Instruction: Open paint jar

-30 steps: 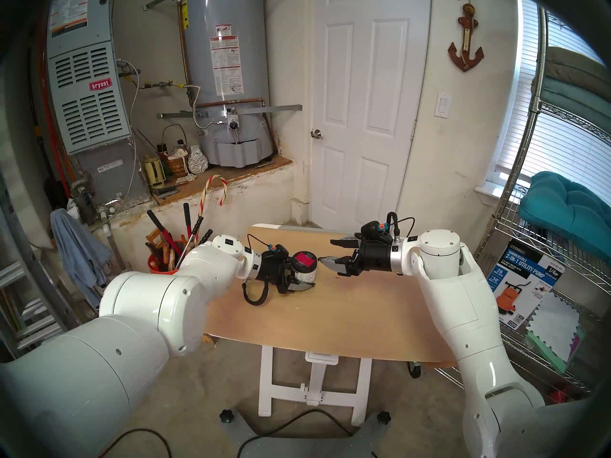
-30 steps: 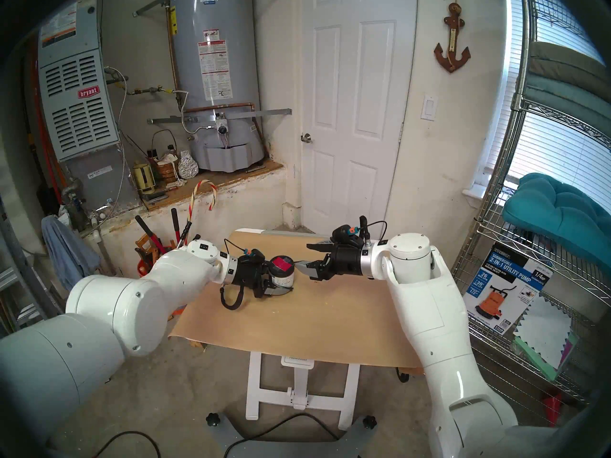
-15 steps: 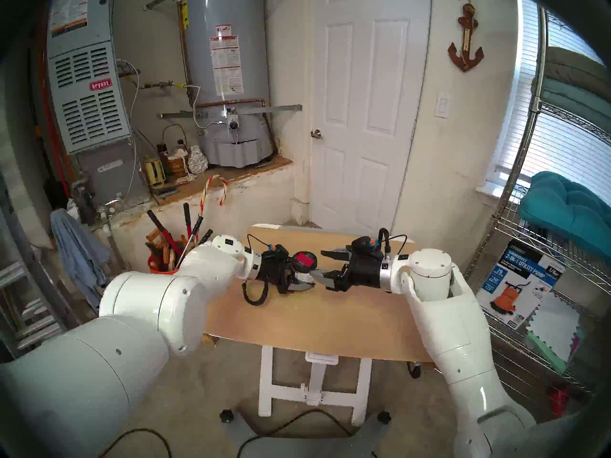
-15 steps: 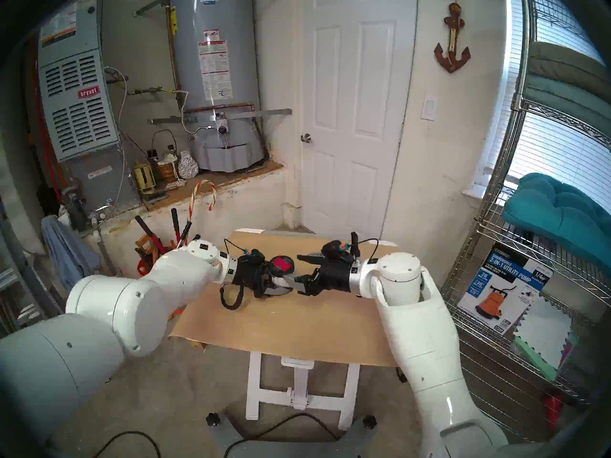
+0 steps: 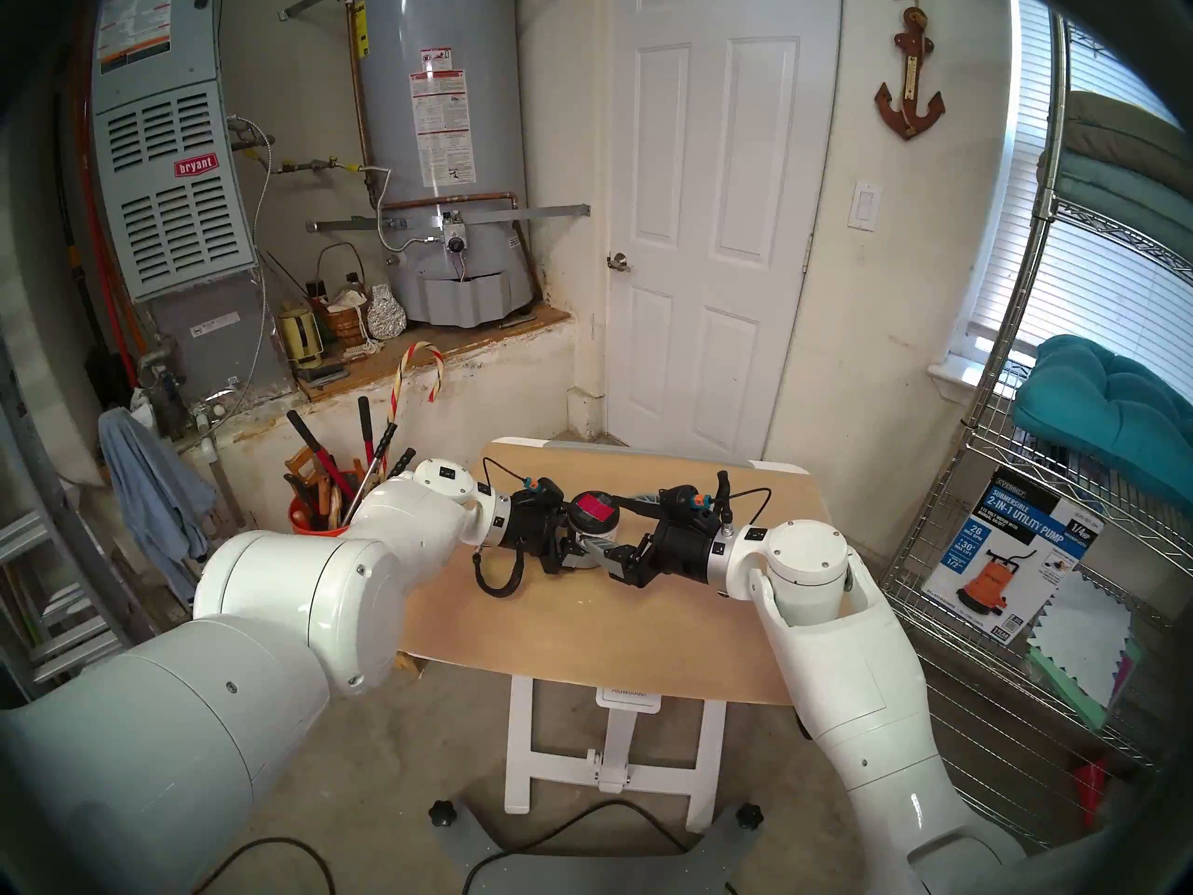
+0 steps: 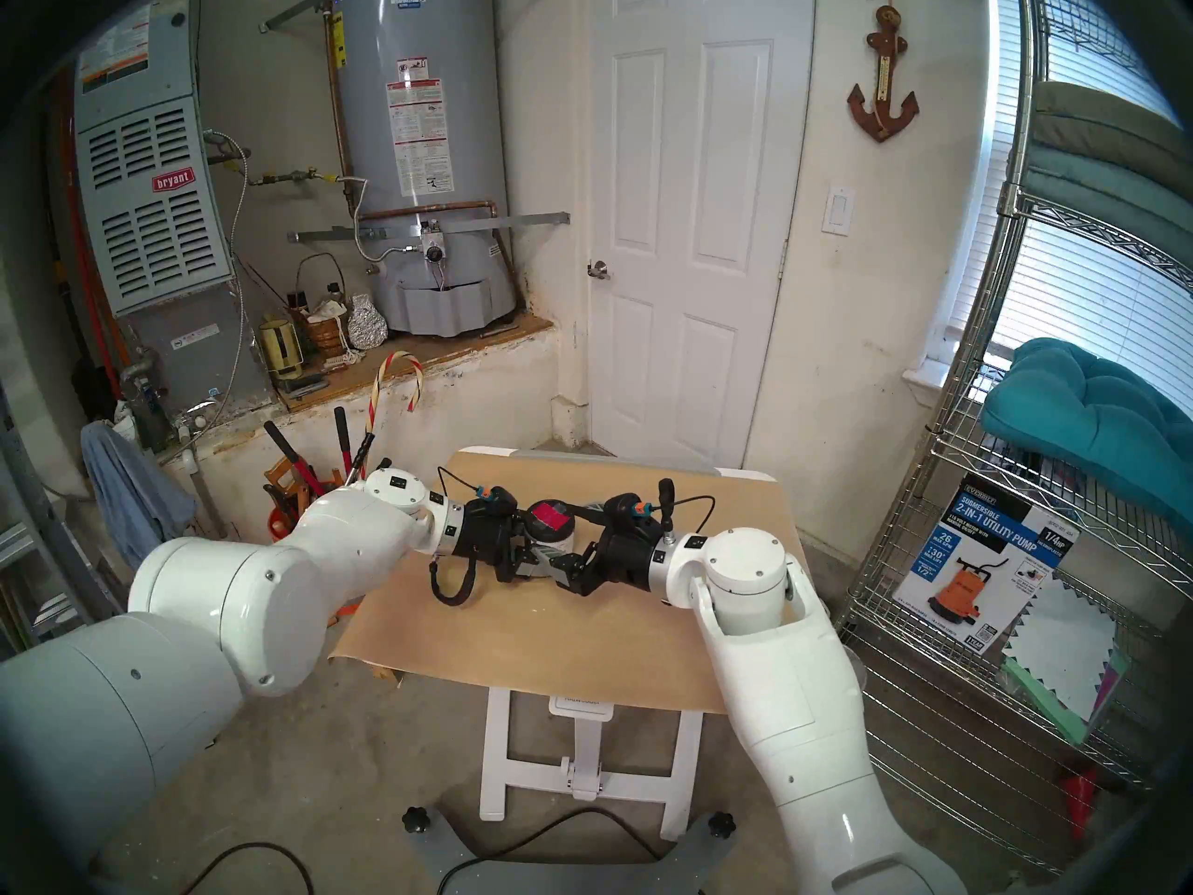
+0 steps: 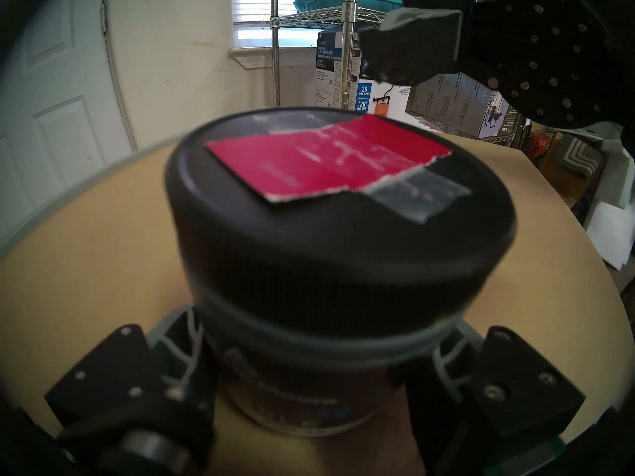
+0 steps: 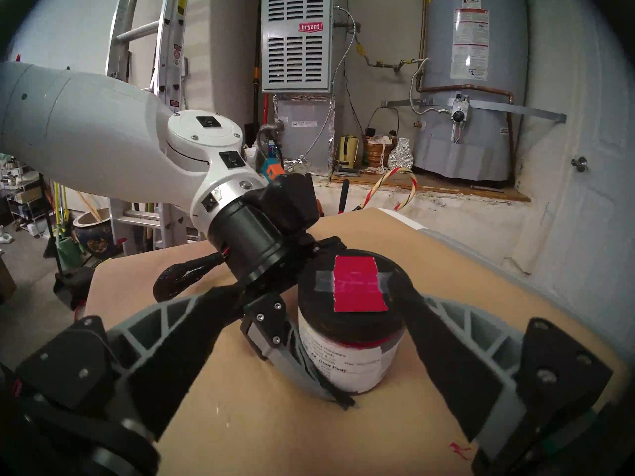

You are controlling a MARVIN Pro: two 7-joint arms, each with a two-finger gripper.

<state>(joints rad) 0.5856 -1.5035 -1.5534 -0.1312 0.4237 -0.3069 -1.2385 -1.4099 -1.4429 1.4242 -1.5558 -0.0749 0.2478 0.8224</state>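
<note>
The paint jar (image 5: 597,538) stands upright on the tan table (image 5: 581,622), with a white printed label (image 8: 347,362) and a black lid (image 8: 357,293) bearing a taped red patch (image 7: 326,159). My left gripper (image 5: 589,537) reaches in from the left and is shut on the jar's body below the lid; one of its fingers (image 8: 285,355) wraps the label and the other is hidden behind the jar. My right gripper (image 8: 323,296) comes from the right and is open, with its fingers (image 8: 433,344) on either side of the lid. I cannot tell whether they touch it.
An orange bucket of long-handled tools (image 5: 323,506) stands off the table's left edge. A wire shelf (image 5: 1033,616) with a pump box (image 5: 1007,551) is close on the right. A small red paint smear (image 8: 458,449) marks the table near my right gripper.
My right arm has swung left and down across the table, bringing its open fingers from just right of the jar to either side of the lid. The left gripper and jar stayed put.
</note>
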